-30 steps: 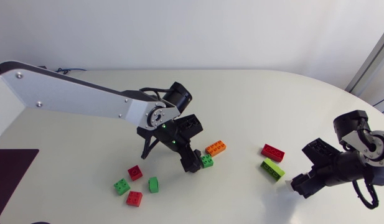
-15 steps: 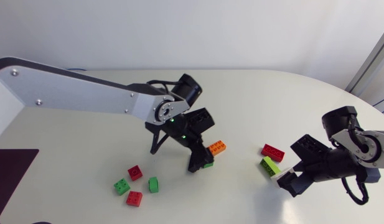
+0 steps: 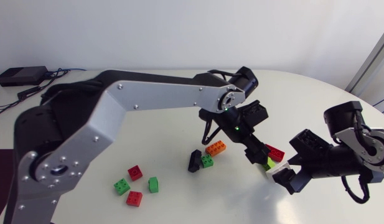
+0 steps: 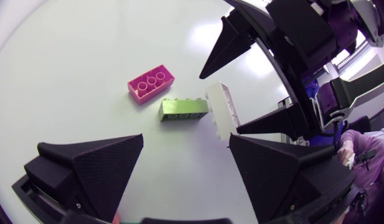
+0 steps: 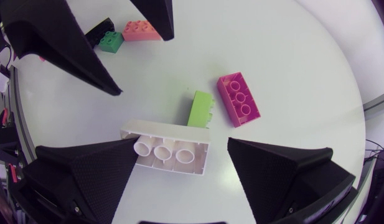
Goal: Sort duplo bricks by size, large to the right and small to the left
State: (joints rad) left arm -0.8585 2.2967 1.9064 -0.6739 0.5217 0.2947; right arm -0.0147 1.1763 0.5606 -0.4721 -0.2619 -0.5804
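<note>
Three large bricks are at the right: a red-pink one (image 3: 274, 152) (image 4: 151, 83) (image 5: 239, 98), a lime one (image 3: 267, 165) (image 4: 184, 109) (image 5: 201, 109) and a white one (image 3: 277, 169) (image 4: 221, 111) (image 5: 167, 155). My right gripper (image 3: 285, 178) (image 5: 183, 142) stands open, the white brick off the table between its fingers and against one of them. My left arm reaches across the middle; its gripper (image 3: 259, 154) (image 4: 186, 138) hangs open and empty just above the lime and red-pink bricks.
An orange brick (image 3: 215, 147) (image 5: 140, 29), a small green brick (image 3: 207, 161) (image 5: 109, 41) and a black brick (image 3: 195, 160) (image 5: 98, 28) lie mid-table. Several small red and green bricks (image 3: 135, 172) sit at the front left. My two grippers are close together.
My left arm has swung right, from the mid-table bricks to over the large bricks. My right gripper moved slightly left with the white brick and opened off it.
</note>
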